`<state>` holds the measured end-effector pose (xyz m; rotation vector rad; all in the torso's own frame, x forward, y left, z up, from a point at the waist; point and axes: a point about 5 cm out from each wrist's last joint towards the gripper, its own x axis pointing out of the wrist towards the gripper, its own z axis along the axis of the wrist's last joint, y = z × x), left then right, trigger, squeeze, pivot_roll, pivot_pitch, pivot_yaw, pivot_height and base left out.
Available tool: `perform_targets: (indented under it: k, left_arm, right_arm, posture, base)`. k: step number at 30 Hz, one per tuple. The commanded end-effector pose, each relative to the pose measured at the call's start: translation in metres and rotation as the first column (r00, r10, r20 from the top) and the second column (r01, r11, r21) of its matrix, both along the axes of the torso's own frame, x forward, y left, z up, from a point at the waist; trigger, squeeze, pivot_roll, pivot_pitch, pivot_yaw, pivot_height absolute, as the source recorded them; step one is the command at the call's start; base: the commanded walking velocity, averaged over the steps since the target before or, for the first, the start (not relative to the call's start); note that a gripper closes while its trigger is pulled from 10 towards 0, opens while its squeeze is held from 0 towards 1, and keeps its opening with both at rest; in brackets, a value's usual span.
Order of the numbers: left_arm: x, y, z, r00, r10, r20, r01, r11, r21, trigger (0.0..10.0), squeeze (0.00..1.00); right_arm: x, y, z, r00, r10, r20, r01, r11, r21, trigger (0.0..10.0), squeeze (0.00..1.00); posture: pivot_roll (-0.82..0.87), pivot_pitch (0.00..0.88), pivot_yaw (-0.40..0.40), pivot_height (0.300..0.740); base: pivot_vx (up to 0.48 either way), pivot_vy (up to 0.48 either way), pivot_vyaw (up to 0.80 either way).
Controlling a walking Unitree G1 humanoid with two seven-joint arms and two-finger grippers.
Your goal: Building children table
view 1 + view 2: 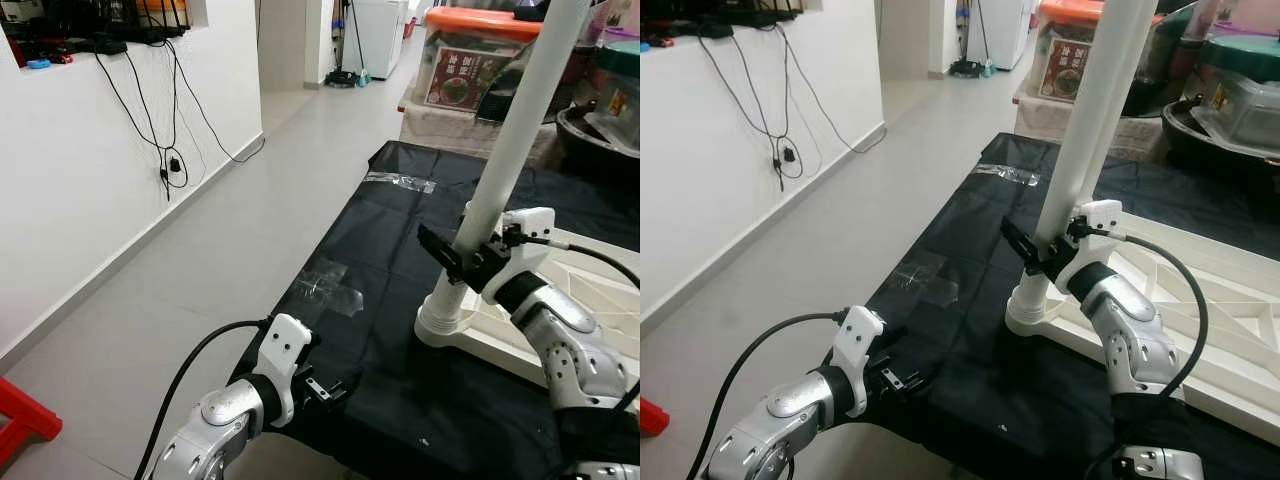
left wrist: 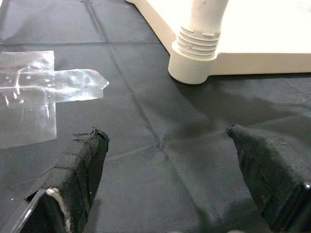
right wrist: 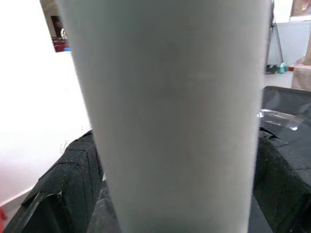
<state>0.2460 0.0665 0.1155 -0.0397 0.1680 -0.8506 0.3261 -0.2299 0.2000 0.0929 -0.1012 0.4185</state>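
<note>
1. White table leg (image 1: 515, 130) and cream tabletop (image 1: 590, 290).
2. Black cloth (image 1: 390, 300) with clear shiny tape patches (image 2: 43, 92).
3. Orange lid (image 1: 480, 22) at 12 o'clock.
4. Red object (image 1: 20, 425) at 8 o'clock on pale grey floor (image 1: 200, 270).
5. Black cables (image 1: 160, 110) on the white wall.

Pale grey tiled floor (image 1: 230, 240) runs ahead into a hallway, bright and evenly lit. White wall (image 1: 70, 170) along the left, black cables (image 1: 165, 150) dangling down it from a ledge above. A black cloth (image 1: 380, 260) lies spread over the table top, with strips of clear tape (image 1: 330, 285) stuck on it. Far end, a white cabinet (image 1: 378, 35). To the right, a clear storage box with an orange lid (image 1: 470, 55), and a red corner (image 1: 22, 420) low on the left
</note>
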Motion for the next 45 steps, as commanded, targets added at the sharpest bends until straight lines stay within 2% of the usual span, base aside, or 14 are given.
perform_targets:
  k: [1, 7, 9, 10, 12, 13, 21, 27, 31, 35, 37, 42, 44, 45]
  left_arm:
    - [0.0, 0.001, -0.003, 1.0, 0.003, -0.004, -0.003, 1.0, 0.013, 10.0, 0.0]
    - [-0.001, 0.001, -0.002, 1.0, 0.001, -0.003, -0.001, 1.0, 0.015, 10.0, 0.0]
    - [-0.001, 0.001, -0.002, 1.0, 0.001, -0.003, -0.001, 1.0, 0.016, 10.0, 0.0]
    - [-0.002, 0.001, -0.002, 1.0, 0.002, -0.004, -0.002, 1.0, 0.016, 10.0, 0.0]
    - [-0.002, 0.001, -0.002, 1.0, 0.002, -0.004, -0.002, 1.0, 0.016, 10.0, 0.0]
    - [-0.002, 0.001, -0.002, 1.0, 0.002, -0.004, -0.002, 1.0, 0.016, 10.0, 0.0]
    - [-0.002, 0.002, -0.002, 1.0, 0.004, -0.004, -0.004, 1.0, 0.017, 10.0, 0.0]
    - [-0.002, 0.002, -0.002, 1.0, 0.001, -0.004, 0.0, 1.0, 0.019, 10.0, 0.0]
    - [-0.002, 0.003, -0.003, 1.0, -0.002, -0.005, 0.003, 1.0, 0.021, 10.0, 0.0]
    - [-0.002, 0.003, -0.003, 1.0, -0.004, -0.006, 0.004, 1.0, 0.022, 10.0, 0.0]
    - [-0.003, 0.003, -0.003, 1.0, -0.007, -0.006, 0.007, 1.0, 0.022, 10.0, 0.0]
    - [-0.004, 0.003, -0.003, 1.0, -0.008, -0.006, 0.009, 1.0, 0.023, 10.0, 0.0]
    - [-0.004, 0.003, -0.004, 1.0, -0.011, -0.008, 0.011, 1.0, 0.024, 10.0, 0.0]
    - [-0.004, 0.003, -0.004, 1.0, -0.012, -0.008, 0.012, 1.0, 0.025, 10.0, 0.0]
  right_arm:
    - [0.004, 0.0, 0.002, 0.999, 0.034, 0.001, -0.034, 0.999, -0.016, 10.0, 0.0]
    - [0.013, -0.007, 0.003, 0.996, 0.086, -0.018, -0.086, 0.996, -0.011, 10.0, 0.0]
    - [0.016, -0.008, 0.002, 0.994, 0.101, -0.028, -0.101, 0.995, -0.007, 9.7, 0.0]
    - [0.017, -0.009, 0.001, 0.993, 0.116, -0.035, -0.117, 0.993, -0.007, 0.4, 0.0]
    - [0.017, -0.009, 0.001, 0.993, 0.116, -0.035, -0.117, 0.993, -0.007, 0.4, 0.0]
    - [0.018, -0.01, 0.001, 0.991, 0.128, -0.041, -0.128, 0.992, -0.001, 0.0, 0.0]
    - [0.018, -0.011, -0.003, 0.99, 0.134, -0.042, -0.134, 0.991, -0.003, 0.0, 0.0]
    - [0.008, -0.01, -0.014, 0.99, 0.136, -0.036, -0.135, 0.991, 0.016, 0.0, 0.0]
    - [-0.008, -0.006, -0.028, 0.989, 0.144, -0.019, -0.143, 0.989, 0.042, 0.0, 0.0]
    - [-0.011, -0.006, -0.032, 0.99, 0.138, -0.022, -0.137, 0.989, 0.05, 0.0, 0.0]
    - [-0.017, -0.004, -0.045, 0.994, 0.094, -0.047, -0.091, 0.994, 0.058, 0.0, 0.0]
    - [-0.019, -0.004, -0.049, 0.996, 0.067, -0.058, -0.064, 0.996, 0.056, 0.0, 0.0]
    - [-0.018, -0.005, -0.055, 0.984, -0.16, -0.075, 0.164, 0.986, 0.043, 0.0, 0.0]
    - [-0.018, -0.007, -0.055, 0.952, -0.297, -0.076, 0.299, 0.954, 0.024, 0.0, 0.0]
  posture:
    - [0.16, 0.0, -0.054, 0.74]
    - [0.17, 0.003, -0.061, 0.74]
    - [0.17, 0.003, -0.061, 0.74]
    - [0.18, 0.006, -0.062, 0.74]
    - [0.18, 0.006, -0.062, 0.74]
    - [0.18, 0.006, -0.063, 0.74]
    - [0.18, 0.008, -0.063, 0.74]
    - [0.18, 0.007, -0.057, 0.74]
    - [0.17, 0.001, -0.052, 0.74]
    - [0.17, 0.0, -0.053, 0.74]
    - [0.18, 0.0, -0.05, 0.74]
    - [0.18, 0.0, -0.05, 0.74]
    - [0.17, 0.0, -0.049, 0.74]
    - [0.17, 0.0, -0.049, 0.74]
  base:
    - [0.0, 0.0, 0.0]
    - [0.0, 0.0, 0.0]
    - [0.0, 0.0, 0.0]
    - [0.0, 0.0, 0.0]
    - [0.0, 0.0, 0.0]
    - [0.0, 0.0, 0.0]
    - [0.0, 0.0, 0.0]
    - [0.0, 0.0, 0.0]
    - [0.0, 0.0, 0.0]
    - [0.0, 0.0, 0.0]
    - [0.0, 0.0, 0.0]
    - [0.0, 0.0, 0.0]
    - [0.0, 0.0, 0.0]
    - [0.0, 0.0, 0.0]
